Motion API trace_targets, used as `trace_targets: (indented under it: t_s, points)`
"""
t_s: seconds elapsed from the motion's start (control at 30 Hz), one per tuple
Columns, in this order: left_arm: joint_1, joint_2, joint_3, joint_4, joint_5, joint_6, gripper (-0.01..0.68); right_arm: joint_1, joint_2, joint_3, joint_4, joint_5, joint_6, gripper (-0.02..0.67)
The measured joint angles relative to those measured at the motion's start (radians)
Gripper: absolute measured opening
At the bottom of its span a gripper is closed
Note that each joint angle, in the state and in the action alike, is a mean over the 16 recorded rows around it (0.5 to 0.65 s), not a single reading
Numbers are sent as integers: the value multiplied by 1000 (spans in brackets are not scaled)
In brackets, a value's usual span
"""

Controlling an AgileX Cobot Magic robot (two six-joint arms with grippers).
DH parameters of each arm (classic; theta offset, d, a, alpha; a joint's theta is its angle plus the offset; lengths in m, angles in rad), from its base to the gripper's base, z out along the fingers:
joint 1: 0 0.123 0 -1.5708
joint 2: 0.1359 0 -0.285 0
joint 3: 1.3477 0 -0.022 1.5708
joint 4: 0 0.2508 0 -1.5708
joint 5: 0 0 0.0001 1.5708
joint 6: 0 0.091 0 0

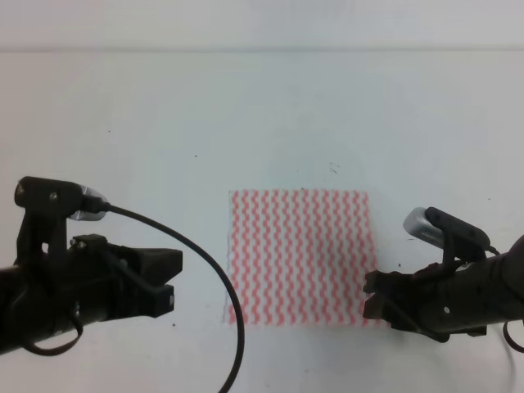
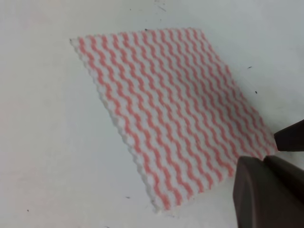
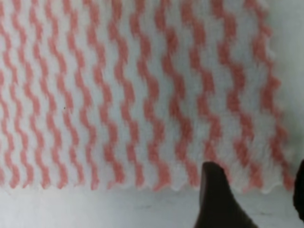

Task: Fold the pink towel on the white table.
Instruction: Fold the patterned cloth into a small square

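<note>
— Towel position? I see the pink towel [image 1: 300, 257] flat on the white table [image 1: 246, 115], centre.

— My right gripper [image 1: 370, 296] sits released at its 4 o'clock corner; left gripper [image 1: 170, 282], jaw state unclear, waits at 8.

— I'd pinch only the edge, then lift low.

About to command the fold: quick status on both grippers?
Left gripper: cannot tell, clear of the pink towel, holding nothing.
Right gripper: open, fingers straddling the towel's near-right edge, not gripping yet.
</note>
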Motion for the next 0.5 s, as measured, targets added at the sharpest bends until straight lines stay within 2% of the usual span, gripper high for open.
trace_targets:
  t_s: [0.5]
  points:
    - [0, 1, 0, 1, 6, 0, 0, 0, 20, -2, -11, 3, 1, 32]
